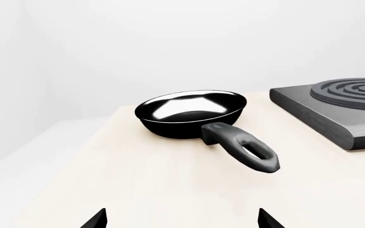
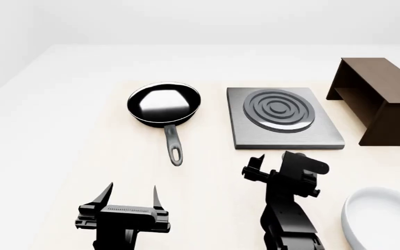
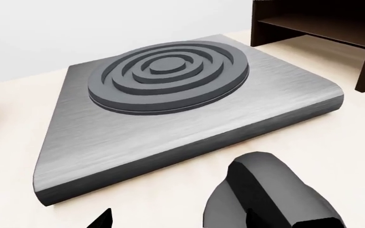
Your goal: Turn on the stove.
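Observation:
The stove [image 2: 283, 117] is a flat grey metal hotplate with coil rings at the table's middle right. It also shows in the right wrist view [image 3: 169, 95] and at the edge of the left wrist view [image 1: 341, 104]. Its black round knob [image 3: 268, 199] sits on the table just in front of the stove's near edge. My right gripper [image 2: 276, 159] hangs over that spot. In its wrist view the right gripper [image 3: 181, 219] is open, with the knob against one finger, mostly outside the jaws' span. My left gripper [image 2: 130, 197] is open and empty, short of the pan.
A black frying pan [image 2: 164, 104] lies left of the stove, its handle [image 1: 246, 147] pointing toward me. A dark brown wooden box [image 2: 380, 99] stands right of the stove. A white bowl [image 2: 387, 219] sits at the near right.

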